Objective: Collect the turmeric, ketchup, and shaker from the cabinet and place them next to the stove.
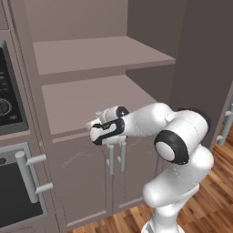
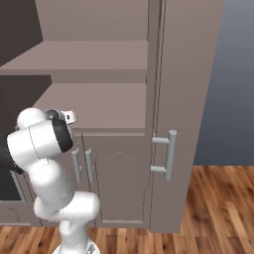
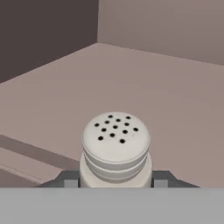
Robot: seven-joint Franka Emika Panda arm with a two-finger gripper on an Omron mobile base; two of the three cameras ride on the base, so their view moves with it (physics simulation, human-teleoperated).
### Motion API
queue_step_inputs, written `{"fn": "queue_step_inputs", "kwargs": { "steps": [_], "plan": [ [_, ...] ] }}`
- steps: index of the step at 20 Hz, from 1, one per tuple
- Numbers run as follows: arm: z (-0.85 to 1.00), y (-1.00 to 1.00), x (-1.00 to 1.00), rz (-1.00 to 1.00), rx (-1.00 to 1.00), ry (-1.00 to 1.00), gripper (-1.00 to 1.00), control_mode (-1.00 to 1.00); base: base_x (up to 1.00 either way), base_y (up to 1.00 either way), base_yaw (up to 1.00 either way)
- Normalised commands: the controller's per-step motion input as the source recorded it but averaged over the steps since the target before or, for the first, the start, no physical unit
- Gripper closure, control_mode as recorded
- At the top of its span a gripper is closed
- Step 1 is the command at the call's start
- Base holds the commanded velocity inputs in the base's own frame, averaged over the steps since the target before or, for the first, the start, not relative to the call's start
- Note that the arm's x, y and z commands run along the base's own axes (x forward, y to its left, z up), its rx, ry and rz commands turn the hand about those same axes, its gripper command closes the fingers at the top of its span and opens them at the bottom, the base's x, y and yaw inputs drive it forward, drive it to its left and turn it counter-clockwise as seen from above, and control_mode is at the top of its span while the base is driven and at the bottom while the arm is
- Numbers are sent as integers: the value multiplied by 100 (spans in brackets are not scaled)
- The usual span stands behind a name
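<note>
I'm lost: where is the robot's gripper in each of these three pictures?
Left base view: the gripper is centre-left, at the front edge of the lower shelf.
Right base view: far left, at mid-height, by that same edge.
Hand view: its tips rise at the bottom, against the shaker.
Shared landmark: the cabinet's lower shelf.

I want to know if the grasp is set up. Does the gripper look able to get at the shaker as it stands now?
Probably yes. In the hand view the shaker stands upright on the cabinet shelf, right between the dark tips of the gripper, one on each side, with nothing in between. Whether the fingers already press it, I cannot tell.
</note>
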Motion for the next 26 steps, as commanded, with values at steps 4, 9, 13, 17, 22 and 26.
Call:
{"fn": "queue_step_inputs", "kwargs": {
  "steps": [4,9,13,17,22,26],
  "plan": [
    [29,-54,-85,-2,4,0,100,-100,0,0,0],
    [41,-59,-79,-8,2,0,100,-100,0,0,0],
    [57,-54,-64,-13,0,0,100,-100,0,0,0],
    [65,-47,-62,-22,0,11,100,-100,0,0,0],
    [58,-49,-64,-24,0,18,100,-100,0,0,0],
    [30,-50,-74,-22,0,17,100,-100,0,0,0]
  ]
}}
